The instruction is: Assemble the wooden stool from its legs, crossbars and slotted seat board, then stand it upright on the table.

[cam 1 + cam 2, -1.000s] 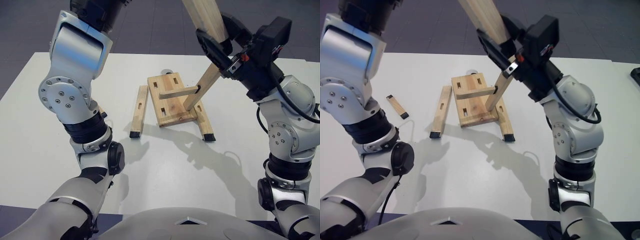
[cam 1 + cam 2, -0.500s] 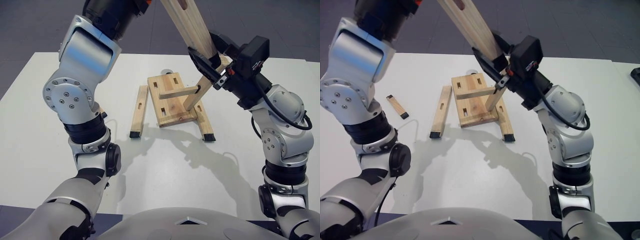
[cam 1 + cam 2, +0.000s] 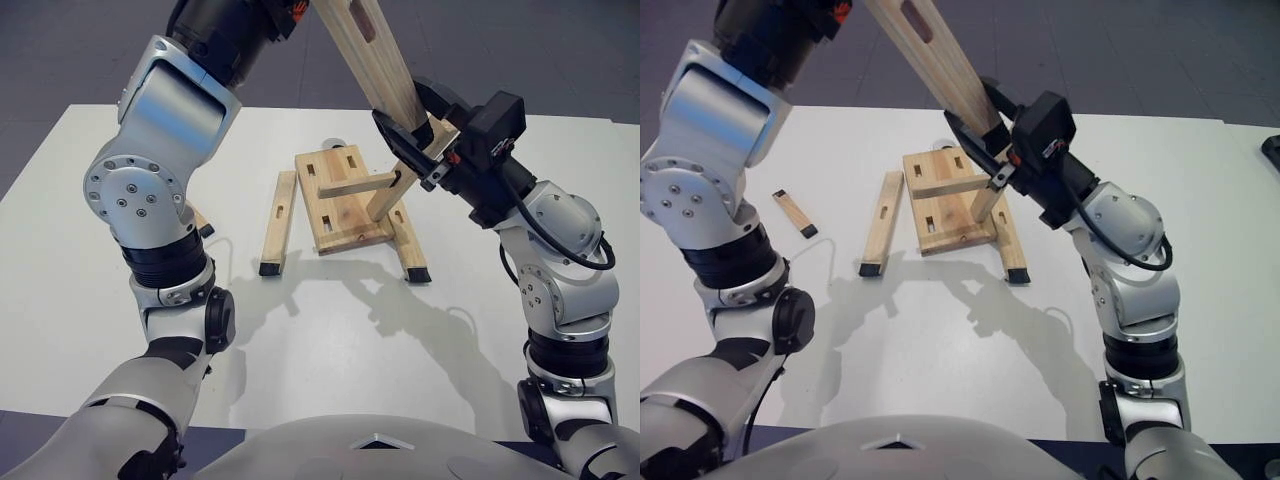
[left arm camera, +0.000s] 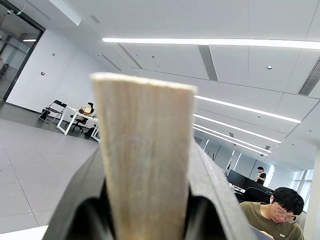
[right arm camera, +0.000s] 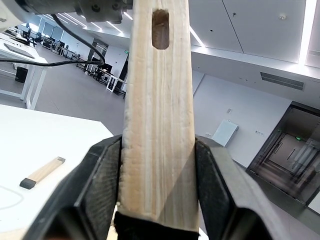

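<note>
The left fingers point(image 4: 82, 200) and the right fingers point(image 5: 100, 187) both squeeze one long leg point(image 3: 378, 62), up over the seat point(image 3: 345, 208) on the table point(image 3: 80, 230). Next, I think, its end must go into a seat slot.

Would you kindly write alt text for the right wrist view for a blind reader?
The right gripper clamps a wooden leg with a slot near its far end; a short black-tipped wooden piece lies on the white table.
</note>
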Controlling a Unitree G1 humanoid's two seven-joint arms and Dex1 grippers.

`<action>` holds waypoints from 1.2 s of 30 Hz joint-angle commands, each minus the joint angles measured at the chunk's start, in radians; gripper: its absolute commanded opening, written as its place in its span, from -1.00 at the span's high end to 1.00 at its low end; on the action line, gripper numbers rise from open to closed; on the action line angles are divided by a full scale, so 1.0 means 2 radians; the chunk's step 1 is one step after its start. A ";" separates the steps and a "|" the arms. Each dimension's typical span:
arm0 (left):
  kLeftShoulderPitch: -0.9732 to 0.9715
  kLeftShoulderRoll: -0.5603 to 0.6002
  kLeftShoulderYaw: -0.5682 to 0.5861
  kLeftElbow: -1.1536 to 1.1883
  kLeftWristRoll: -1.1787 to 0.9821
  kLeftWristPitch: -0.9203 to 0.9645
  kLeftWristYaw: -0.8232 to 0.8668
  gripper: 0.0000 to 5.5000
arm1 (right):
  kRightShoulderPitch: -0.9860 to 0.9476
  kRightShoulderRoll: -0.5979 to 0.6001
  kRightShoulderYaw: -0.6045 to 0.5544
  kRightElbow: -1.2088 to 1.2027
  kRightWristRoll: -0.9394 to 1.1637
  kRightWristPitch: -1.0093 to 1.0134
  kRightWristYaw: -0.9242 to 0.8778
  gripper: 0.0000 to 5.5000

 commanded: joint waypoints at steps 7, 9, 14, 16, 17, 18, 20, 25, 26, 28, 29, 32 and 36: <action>0.036 0.014 0.046 0.012 0.082 -0.071 -0.025 0.63 | 0.107 -0.055 -0.196 -0.013 0.171 0.068 0.058 -0.29; 0.051 0.024 0.062 -0.004 0.100 -0.089 -0.018 0.63 | 0.124 -0.073 -0.237 -0.019 0.247 0.111 0.069 -0.43; 0.133 0.088 0.089 -0.053 0.193 -0.095 -0.005 0.63 | 0.203 -0.145 -0.139 -0.004 0.125 0.109 0.089 -0.73; 0.165 0.090 0.092 -0.067 0.214 -0.096 -0.001 0.63 | 0.201 -0.139 -0.088 0.009 0.085 0.103 0.078 -0.86; 0.178 0.081 0.092 -0.073 0.217 -0.098 0.003 0.63 | 0.194 -0.125 -0.067 0.015 0.072 0.109 0.064 -0.93; 0.192 0.071 0.085 -0.080 0.224 -0.098 0.009 0.63 | 0.183 -0.105 -0.038 0.034 0.045 0.111 0.039 -0.96; 0.215 0.050 0.066 -0.091 0.243 -0.102 0.020 0.63 | 0.166 -0.073 0.017 0.074 -0.011 0.104 -0.002 -0.96; 0.234 0.009 0.025 -0.098 0.279 -0.109 0.033 0.63 | 0.137 -0.040 0.070 0.150 -0.110 0.086 -0.068 -0.96; 0.237 0.003 0.025 -0.101 0.279 -0.109 0.035 0.63 | 0.132 -0.035 0.066 0.161 -0.114 0.095 -0.076 -0.96; 0.241 -0.007 0.024 -0.104 0.278 -0.107 0.039 0.63 | 0.122 -0.030 0.050 0.179 -0.120 0.101 -0.089 -0.96; 0.242 -0.010 0.024 -0.105 0.280 -0.106 0.040 0.63 | 0.119 -0.030 0.042 0.185 -0.123 0.102 -0.093 -0.96; 0.252 -0.018 0.023 -0.112 0.281 -0.103 0.045 0.63 | 0.109 -0.035 0.031 0.199 -0.133 0.097 -0.098 -0.96; 0.266 -0.026 0.014 -0.117 0.284 -0.097 0.045 0.63 | 0.101 -0.025 0.024 0.204 -0.138 0.091 -0.098 -0.96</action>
